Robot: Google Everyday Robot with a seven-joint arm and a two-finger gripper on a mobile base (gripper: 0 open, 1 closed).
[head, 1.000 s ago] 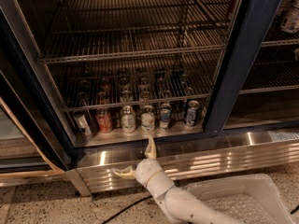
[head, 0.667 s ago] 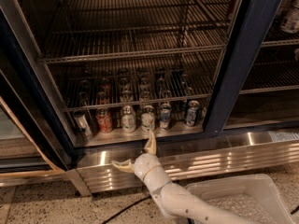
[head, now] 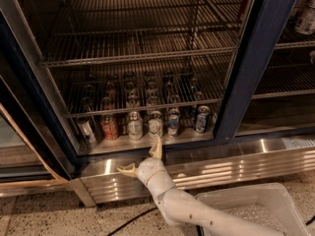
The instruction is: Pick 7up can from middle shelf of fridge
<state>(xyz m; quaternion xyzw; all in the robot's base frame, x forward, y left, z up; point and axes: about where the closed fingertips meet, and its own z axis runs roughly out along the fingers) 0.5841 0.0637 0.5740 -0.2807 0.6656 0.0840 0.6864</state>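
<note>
Clearly early: nothing is grasped yet. The white two-finger gripper (head: pixel 139 155) hangs spread wide before the navy-framed glass-door fridge (head: pixel 256 58), at six o'clock of the pale green-printed 7up can (head: pixel 135 125), which stands untouched on the shiny metal middle shelf (head: pixel 189 135). Reaching in, closing and lifting remain.

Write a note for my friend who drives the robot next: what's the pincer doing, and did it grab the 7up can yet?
Pincer: open and empty, low in front of the fridge, just below the shelf edge. One finger points up at the cans, the other points sideways.
7up can: upright in the front row on the middle shelf, right above the raised finger, between a white can and a blue-and-white can. Not gripped.
Done: pincer lined up under the can.
Left: reach in, close on the can, lift it out.
</note>
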